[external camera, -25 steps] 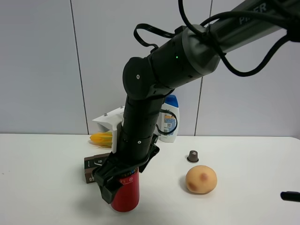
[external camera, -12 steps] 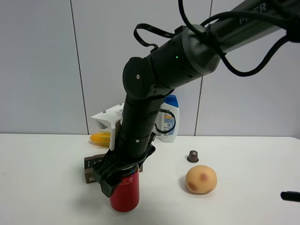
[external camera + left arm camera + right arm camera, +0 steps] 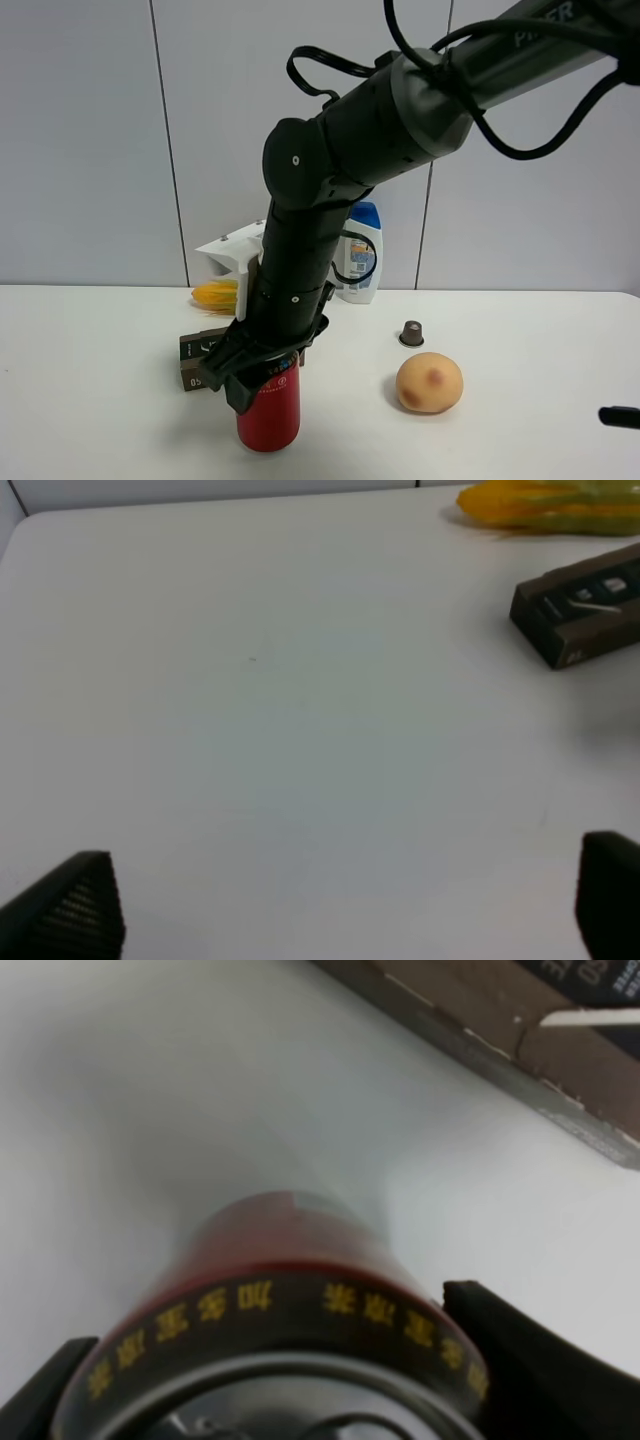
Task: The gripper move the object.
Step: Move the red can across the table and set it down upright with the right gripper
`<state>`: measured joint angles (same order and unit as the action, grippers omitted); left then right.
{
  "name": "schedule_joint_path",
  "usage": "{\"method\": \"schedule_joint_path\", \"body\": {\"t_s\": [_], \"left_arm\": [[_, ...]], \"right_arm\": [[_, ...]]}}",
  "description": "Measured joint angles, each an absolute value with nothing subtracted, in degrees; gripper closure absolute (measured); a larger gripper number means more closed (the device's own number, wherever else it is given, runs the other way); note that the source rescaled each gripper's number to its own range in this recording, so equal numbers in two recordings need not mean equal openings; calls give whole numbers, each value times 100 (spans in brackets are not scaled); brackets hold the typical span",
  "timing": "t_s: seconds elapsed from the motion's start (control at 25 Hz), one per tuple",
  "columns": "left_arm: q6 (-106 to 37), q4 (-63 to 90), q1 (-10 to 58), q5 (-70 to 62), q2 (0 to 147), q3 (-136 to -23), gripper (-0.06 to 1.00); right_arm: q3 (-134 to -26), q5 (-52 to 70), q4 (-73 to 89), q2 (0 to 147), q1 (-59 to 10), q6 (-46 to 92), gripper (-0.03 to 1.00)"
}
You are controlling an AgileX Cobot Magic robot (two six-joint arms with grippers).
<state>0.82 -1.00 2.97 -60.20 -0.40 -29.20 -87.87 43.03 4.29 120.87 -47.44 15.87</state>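
My R black claw gripper [image 3: 262, 368] is squeezing the red metal drink can [image 3: 268, 412] near its top, fingers [image 3: 520, 1360] on both sides. Can is standing upright at the white table [image 3: 520, 440], just in front of the dark brown box [image 3: 195, 352]. L gripper [image 3: 340, 910] is hanging w/ fingers wide apart.

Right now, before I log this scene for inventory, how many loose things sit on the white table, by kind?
Red aluminium drink can: 1
White shampoo bottle with blue cap: 1
Dark brown cardboard box: 1
Small brown coffee capsule: 1
Round peach-coloured fruit: 1
Yellow corn-like item: 1
Total: 6
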Motion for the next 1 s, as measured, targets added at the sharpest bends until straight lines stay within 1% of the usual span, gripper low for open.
{"method": "schedule_joint_path", "body": {"t_s": [0.24, 0.36, 0.52, 0.68, 0.8, 1.0], "left_arm": [[82, -100, 297, -6020, -40, -2920, -6], [82, -100, 297, -6020, -40, -2920, -6], [82, -100, 297, -6020, -40, -2920, -6], [82, -100, 297, -6020, -40, -2920, -6], [82, -100, 297, -6020, -40, -2920, -6], [82, -100, 297, -6020, -40, -2920, -6]], "right_arm": [[-8846, 4391, 419, 11087, -4744, 1587, 96], [-9292, 4807, 287, 10723, -4744, 1446, 96], [-10168, 5720, -504, 10594, -4680, 670, 96], [-10397, 6521, -1391, 10575, -4339, -121, 96], [-10397, 6974, -1553, 10575, -3969, -337, 96], [-10397, 7045, -1552, 10575, -3363, -373, 96]]}}
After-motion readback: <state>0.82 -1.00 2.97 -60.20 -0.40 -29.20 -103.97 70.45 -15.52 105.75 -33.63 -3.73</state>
